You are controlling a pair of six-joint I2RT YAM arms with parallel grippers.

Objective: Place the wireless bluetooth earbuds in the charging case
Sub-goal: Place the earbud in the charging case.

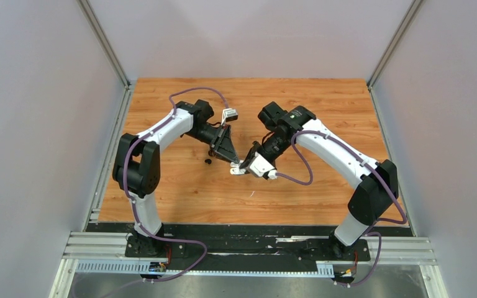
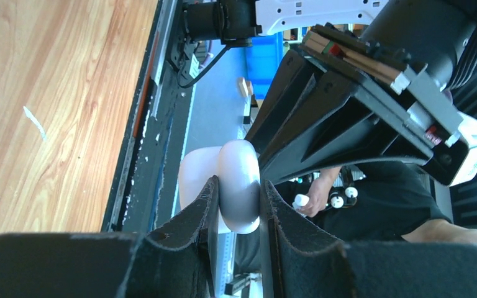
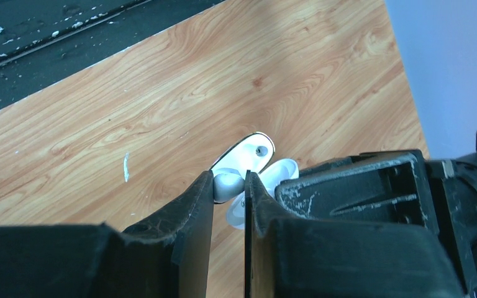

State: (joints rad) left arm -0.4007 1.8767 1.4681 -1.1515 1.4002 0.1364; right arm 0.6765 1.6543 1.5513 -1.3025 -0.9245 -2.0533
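The white charging case (image 2: 239, 189) is pinched between the black fingers of my left gripper (image 2: 239, 183) and held above the table. In the right wrist view the case (image 3: 251, 155) stands open, its base showing a dark rim and a small hole. My right gripper (image 3: 230, 180) is shut on a small white rounded earbud (image 3: 225, 186), right at the open case. From above, both grippers meet at the middle of the table, left gripper (image 1: 233, 161) and right gripper (image 1: 247, 166), with the case (image 1: 238, 169) between them.
A small dark object (image 1: 208, 161) lies on the wooden tabletop (image 1: 323, 118) just left of the left gripper. Grey walls close in the left, right and back. A black strip and metal rails (image 1: 248, 248) run along the near edge.
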